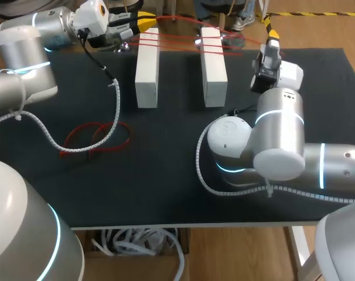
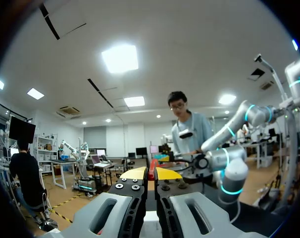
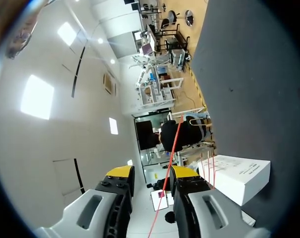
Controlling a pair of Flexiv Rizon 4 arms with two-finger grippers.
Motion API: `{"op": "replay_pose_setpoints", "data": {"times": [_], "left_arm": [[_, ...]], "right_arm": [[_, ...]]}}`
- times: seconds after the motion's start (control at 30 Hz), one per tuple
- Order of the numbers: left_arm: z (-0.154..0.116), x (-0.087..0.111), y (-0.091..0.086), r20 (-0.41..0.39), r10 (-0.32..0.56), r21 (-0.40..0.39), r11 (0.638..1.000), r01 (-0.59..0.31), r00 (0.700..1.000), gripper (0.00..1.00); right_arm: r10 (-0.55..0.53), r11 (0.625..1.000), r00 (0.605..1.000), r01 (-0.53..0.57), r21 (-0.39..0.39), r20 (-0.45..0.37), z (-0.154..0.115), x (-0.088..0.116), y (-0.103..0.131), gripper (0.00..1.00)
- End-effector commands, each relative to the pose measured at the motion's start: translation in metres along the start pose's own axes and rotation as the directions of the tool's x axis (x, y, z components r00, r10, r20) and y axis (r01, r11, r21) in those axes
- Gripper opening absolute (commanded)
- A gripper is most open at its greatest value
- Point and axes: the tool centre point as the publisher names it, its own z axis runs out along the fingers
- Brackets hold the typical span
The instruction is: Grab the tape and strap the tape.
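On the black cloth-covered table (image 1: pixel 166 187), one white rectangular block (image 1: pixel 147 70) stands just right of the left claw (image 1: pixel 143 22), and a second white rectangular block (image 1: pixel 214 67) stands beside it, towards the right claw (image 1: pixel 272 36). Pinched in the left claw, thin red tape (image 1: pixel 177 41) stretches across both blocks' far ends and passes between the right claw's parted fingers (image 3: pixel 184 172). Loose red tape loops (image 1: pixel 95 137) lie well nearer than the left claw.

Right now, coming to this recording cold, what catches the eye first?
The red tape, strung in several strands across the far ends of two white blocks that lie side by side on the black table. The left jaws pinch one end, and a strand runs between the open right jaws. Nearer, at the left, loose red loops lie on the table.
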Motion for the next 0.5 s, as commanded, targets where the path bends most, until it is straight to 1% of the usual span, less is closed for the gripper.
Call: {"op": "replay_pose_setpoints", "data": {"times": [0.03,0.2,0.37,0.5], "left_arm": [[0.0004,0.0005,0.0013,0.002,0.003,0.002,1.000,-0.003,1.000,0.00],[0.0004,0.0005,0.0013,0.002,0.003,0.002,1.000,-0.003,1.000,0.00],[0.0004,0.0005,0.0013,0.002,0.003,0.002,1.000,-0.003,1.000,0.00],[0.0004,0.0005,0.0013,0.002,0.003,0.002,1.000,-0.003,1.000,0.00]], "right_arm": [[-0.002,1.000,1.000,0.002,-0.010,0.000,0.0009,0.0002,-0.0038,0.33],[-0.003,1.000,1.000,0.003,-0.011,-0.003,0.0015,-0.0002,-0.0056,0.31],[-0.008,1.000,1.000,0.008,-0.014,-0.005,0.0033,0.0001,-0.0042,0.26],[-0.017,1.000,1.000,0.017,-0.019,-0.006,0.0057,-0.0012,-0.0017,0.26]]}}
